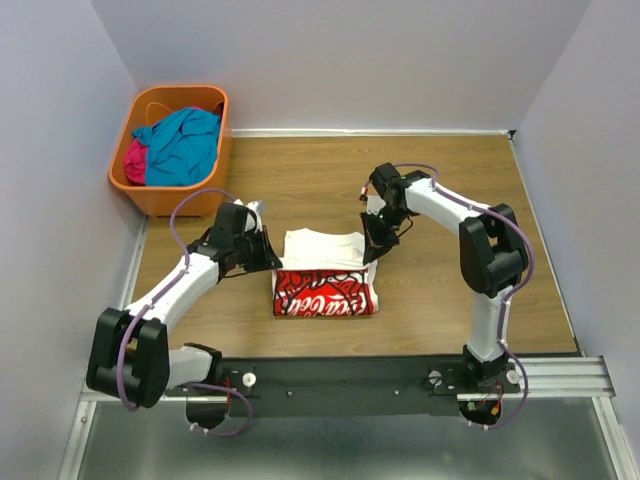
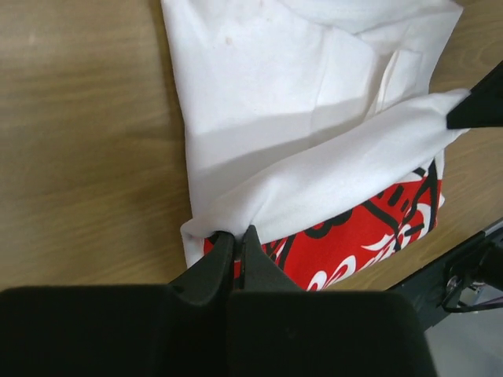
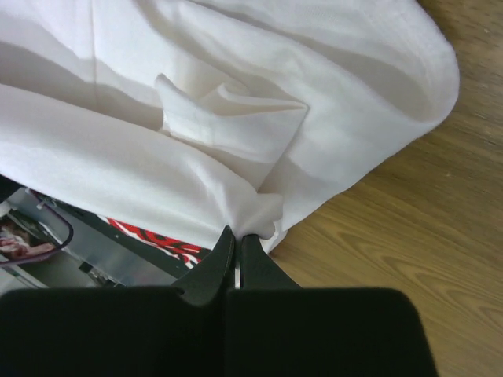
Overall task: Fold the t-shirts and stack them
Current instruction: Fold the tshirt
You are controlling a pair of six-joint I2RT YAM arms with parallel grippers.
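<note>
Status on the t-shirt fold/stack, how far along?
Early. Done: nothing stacked yet. In hand: the white t-shirt lies partly folded, red print showing at its near edge; left end effector and right end effector each pinch an end of a white fold. Left: finish it, then the teal t-shirt and magenta t-shirt, both crumpled in the orange basket.

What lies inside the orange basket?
Inside the orange basket lies a crumpled teal-blue t-shirt, with a magenta t-shirt at its left side, partly under it. Whatever lies beneath them, and the basket's bottom, is covered.
</note>
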